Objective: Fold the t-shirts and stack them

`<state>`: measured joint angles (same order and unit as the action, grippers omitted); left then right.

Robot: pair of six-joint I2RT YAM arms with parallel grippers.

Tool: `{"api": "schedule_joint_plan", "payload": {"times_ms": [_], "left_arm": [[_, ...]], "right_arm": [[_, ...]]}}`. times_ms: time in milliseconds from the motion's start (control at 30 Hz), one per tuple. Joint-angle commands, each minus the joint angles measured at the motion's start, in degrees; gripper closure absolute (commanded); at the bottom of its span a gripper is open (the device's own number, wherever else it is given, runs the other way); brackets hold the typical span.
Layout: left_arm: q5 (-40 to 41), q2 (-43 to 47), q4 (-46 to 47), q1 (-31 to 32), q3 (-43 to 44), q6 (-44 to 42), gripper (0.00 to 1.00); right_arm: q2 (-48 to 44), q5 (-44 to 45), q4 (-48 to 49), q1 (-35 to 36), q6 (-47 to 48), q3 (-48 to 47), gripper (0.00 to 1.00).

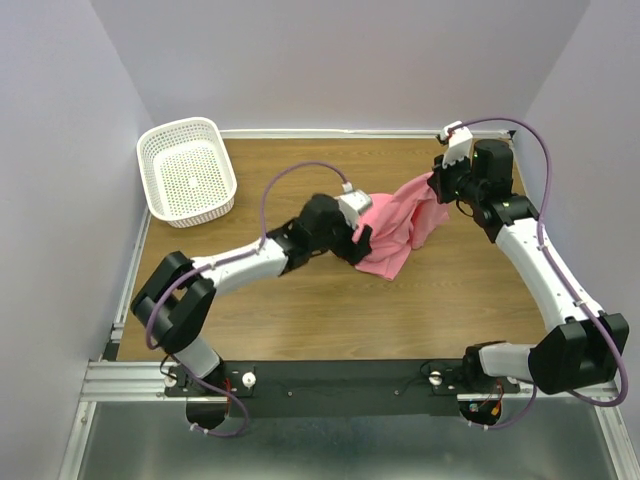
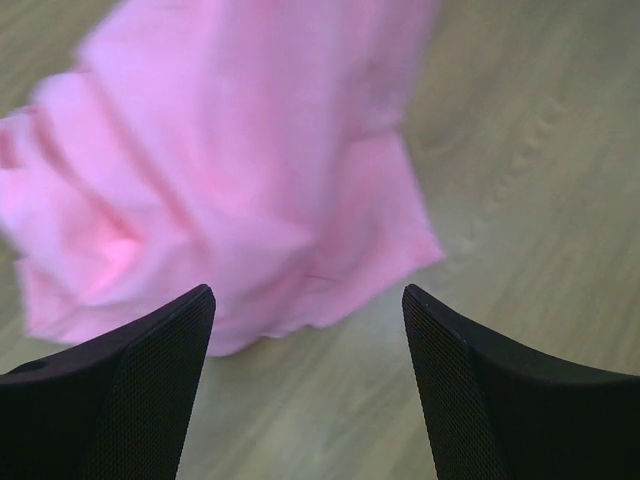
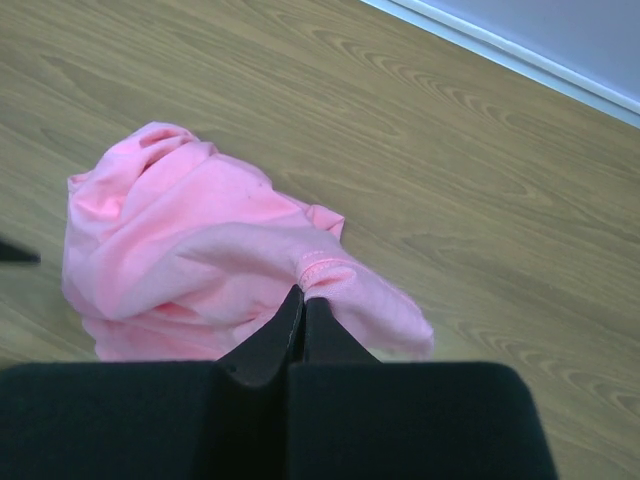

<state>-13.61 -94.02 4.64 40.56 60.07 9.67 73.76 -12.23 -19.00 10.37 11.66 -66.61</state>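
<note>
The pink t-shirt (image 1: 400, 228) hangs bunched over the middle of the table, its upper right end lifted. My right gripper (image 1: 437, 183) is shut on a hemmed edge of the t-shirt (image 3: 190, 255), the cloth drooping from the fingertips (image 3: 300, 300) to the wood. On the shirt's left side, my left gripper (image 1: 362, 243) stands open just short of the cloth. In the left wrist view the t-shirt (image 2: 220, 170) fills the upper left, its lower edge resting on the table ahead of the open gripper (image 2: 308, 296); part of that edge shows between the fingertips, with bare wood below it.
A white perforated basket (image 1: 187, 170) sits at the far left corner of the wooden table (image 1: 300, 320). Grey walls close in the back and both sides. A black and metal rail (image 1: 330, 385) with the arm bases runs along the near edge.
</note>
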Motion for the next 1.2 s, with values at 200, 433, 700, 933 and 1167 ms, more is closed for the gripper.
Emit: {"api": "schedule_joint_plan", "payload": {"times_ms": [200, 433, 700, 933, 1167], "left_arm": [[15.9, 17.4, 10.3, 11.8, -13.4, -0.6, 0.20], [24.5, 50.9, 2.8, 11.9, -20.8, 4.4, 0.19], [28.1, 77.8, -10.6, 11.9, -23.6, 14.0, 0.19], [29.4, 84.3, -17.7, 11.9, -24.5, 18.2, 0.15], [24.7, 66.1, -9.2, 11.9, -25.9, 15.3, 0.11]], "right_arm": [[-4.8, -2.1, 0.5, -2.3, -2.8, -3.5, 0.99], [3.8, -20.6, -5.0, 4.4, -6.8, -19.1, 0.99], [34.1, -8.1, -10.2, 38.5, -1.7, -41.0, 0.65], [36.2, -0.3, -14.5, 38.5, 1.9, -46.9, 0.13], [12.0, -14.4, -17.6, 21.5, 22.6, -11.8, 0.07]]}}
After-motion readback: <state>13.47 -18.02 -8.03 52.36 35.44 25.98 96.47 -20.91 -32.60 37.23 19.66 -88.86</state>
